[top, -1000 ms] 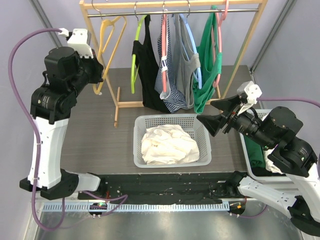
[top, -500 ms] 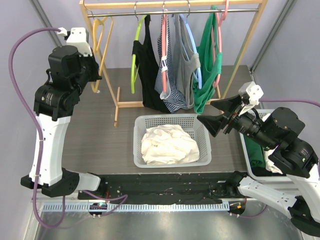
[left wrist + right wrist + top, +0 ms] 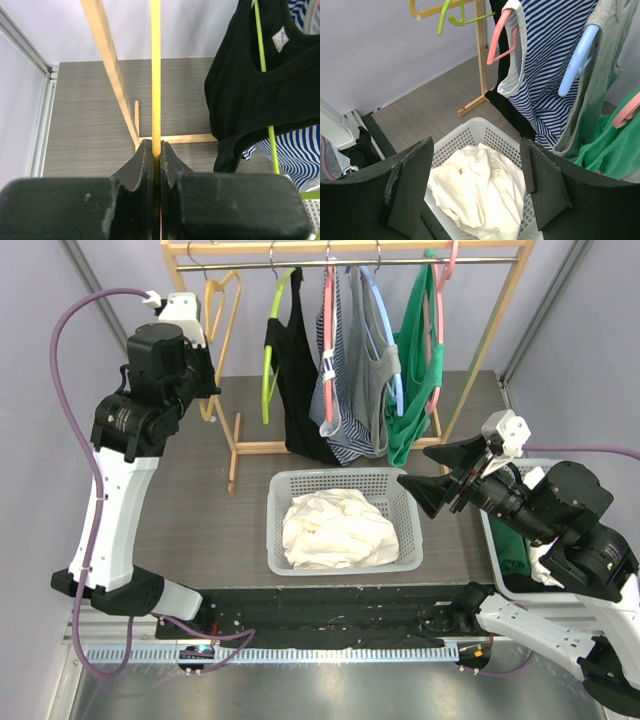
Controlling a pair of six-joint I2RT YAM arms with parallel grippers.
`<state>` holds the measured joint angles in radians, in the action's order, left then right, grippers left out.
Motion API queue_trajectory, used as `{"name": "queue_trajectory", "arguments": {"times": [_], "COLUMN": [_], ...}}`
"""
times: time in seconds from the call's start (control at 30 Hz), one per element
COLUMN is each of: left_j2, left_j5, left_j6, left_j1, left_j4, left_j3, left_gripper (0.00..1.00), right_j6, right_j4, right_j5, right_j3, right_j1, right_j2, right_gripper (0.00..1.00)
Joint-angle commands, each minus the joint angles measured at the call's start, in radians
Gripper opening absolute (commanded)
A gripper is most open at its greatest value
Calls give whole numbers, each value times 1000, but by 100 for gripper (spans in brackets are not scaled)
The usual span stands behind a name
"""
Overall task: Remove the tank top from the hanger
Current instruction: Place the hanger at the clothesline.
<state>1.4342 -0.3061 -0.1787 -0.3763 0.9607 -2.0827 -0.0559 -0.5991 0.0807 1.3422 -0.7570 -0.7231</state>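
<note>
My left gripper (image 3: 205,380) is shut on the lower bar of an empty yellow hanger (image 3: 222,325) at the left end of the rail; the bar (image 3: 155,75) runs straight up from between the closed jaws (image 3: 155,150). A crumpled cream garment (image 3: 335,528) lies in the white basket (image 3: 345,480). My right gripper (image 3: 432,472) is open and empty beside the basket's right edge, with the cream garment (image 3: 480,190) below the jaws. On the rail hang a black tank top (image 3: 295,380), a striped one (image 3: 335,390), a grey one (image 3: 372,370) and a green one (image 3: 415,370).
The wooden rack (image 3: 340,250) spans the back of the table, and its left post and foot (image 3: 236,440) stand near my left arm. A bin with green cloth (image 3: 510,545) sits at the right under my right arm.
My left arm has swung right and towards the rack with the yellow hanger still in its grip. The right gripper has barely moved.
</note>
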Motion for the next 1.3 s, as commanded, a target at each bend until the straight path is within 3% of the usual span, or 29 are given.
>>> {"name": "queue_trajectory", "arguments": {"times": [0.0, 0.43, 0.73, 1.1, 1.27], "left_j2": [0, -12, -24, -9, 26], "left_j5": [-47, -168, -412, -482, -527], "left_j6": [19, 82, 114, -109, -122], "left_j1": [-26, -101, -187, -199, -225], "left_j4": [-85, -106, -241, -269, -312], "left_j3": [-27, 67, 128, 133, 84], "left_gripper": [0, 0, 0, 0, 0], "right_j6": [1, 7, 1, -10, -18], "right_j4": [41, 41, 39, 39, 39], "right_j5": [1, 8, 13, 40, 62], "right_j3": [-5, -6, -9, -14, -21], "right_j1": [2, 2, 2, 2, 2], "right_j2": [16, 11, 19, 10, 5], "right_gripper": [77, 75, 73, 71, 70]}}
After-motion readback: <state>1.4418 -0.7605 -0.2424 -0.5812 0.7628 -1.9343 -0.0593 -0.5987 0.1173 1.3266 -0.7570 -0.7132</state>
